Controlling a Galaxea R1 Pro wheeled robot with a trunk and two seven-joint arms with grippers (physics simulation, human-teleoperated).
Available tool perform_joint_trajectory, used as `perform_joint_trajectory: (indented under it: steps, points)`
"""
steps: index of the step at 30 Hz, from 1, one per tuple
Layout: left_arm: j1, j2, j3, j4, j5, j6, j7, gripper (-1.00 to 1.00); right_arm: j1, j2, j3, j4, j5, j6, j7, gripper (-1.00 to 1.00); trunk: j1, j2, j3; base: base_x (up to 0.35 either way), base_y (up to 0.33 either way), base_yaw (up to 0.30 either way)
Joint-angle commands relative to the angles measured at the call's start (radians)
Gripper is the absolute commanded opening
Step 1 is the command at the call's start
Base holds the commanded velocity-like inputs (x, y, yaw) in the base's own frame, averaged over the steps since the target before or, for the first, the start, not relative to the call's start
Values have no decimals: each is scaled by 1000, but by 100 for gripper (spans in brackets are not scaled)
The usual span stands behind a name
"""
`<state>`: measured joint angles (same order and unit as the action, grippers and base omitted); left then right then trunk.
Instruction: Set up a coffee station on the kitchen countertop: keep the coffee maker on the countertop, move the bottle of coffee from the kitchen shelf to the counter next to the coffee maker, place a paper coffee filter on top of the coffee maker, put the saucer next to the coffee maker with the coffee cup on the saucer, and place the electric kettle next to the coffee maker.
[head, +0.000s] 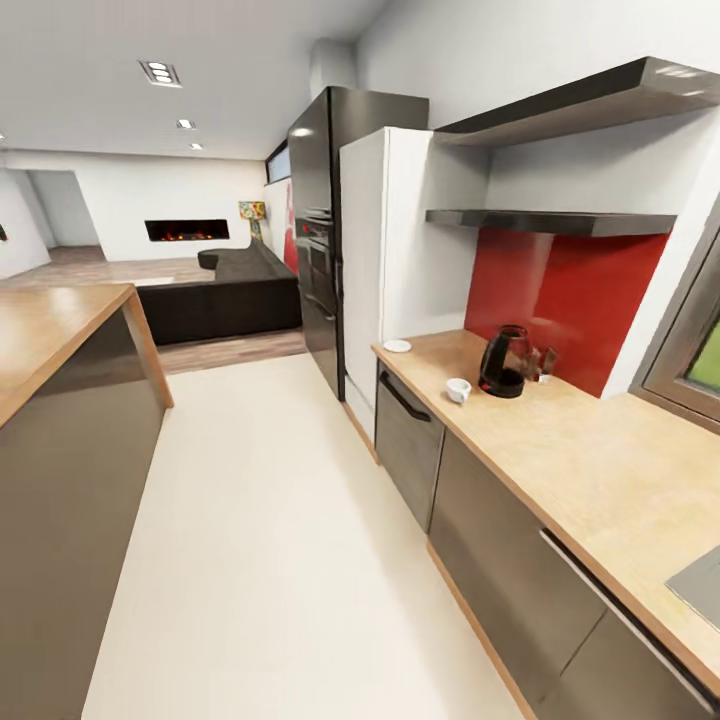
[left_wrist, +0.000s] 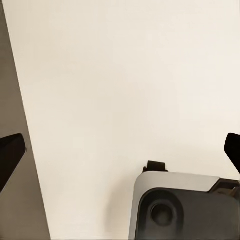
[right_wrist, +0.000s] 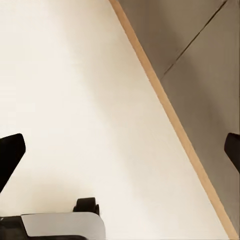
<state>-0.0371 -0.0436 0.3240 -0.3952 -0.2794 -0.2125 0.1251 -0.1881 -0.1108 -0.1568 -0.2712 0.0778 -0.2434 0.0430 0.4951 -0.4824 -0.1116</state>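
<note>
Both sets of fingers, left (left_wrist: 120, 150) and right (right_wrist: 120, 150), hang spread above the floor (head: 270, 520), well apart from the electric kettle (head: 503, 362), coffee cup (head: 458, 390) and saucer (head: 397, 346) on the countertop (head: 560, 450).

A white fridge (head: 385, 260) stands at the far end of the kitchen run, a black oven tower (head: 318, 250) just beyond it, grey shelves (head: 560, 160) and a red backsplash (head: 570, 300) beside it.

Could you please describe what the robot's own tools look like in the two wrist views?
The left tool shows two black, tapered fingertips at the picture's edges. The right tool has matching black fingertips. Below both appears a rounded grey-and-silver robot part.
</note>
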Motion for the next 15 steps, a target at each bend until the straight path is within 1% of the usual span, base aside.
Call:
perform_joint_trajectory:
  steps: [1,11,15]
  points:
    - [-1,-1,6,1,-11,-4,2,100,-1,0,-8,0,8,-4,5,100,1,-2,-2,321,125,266]
    - [-1,-1,6,1,-11,-4,2,100,-1,2,-7,1,8,-4,5,100,1,-2,-8,326,101,266]
    - [-1,-1,6,1,-11,-4,2,100,-1,2,-7,1,8,-4,5,100,1,-2,-11,334,23,266]
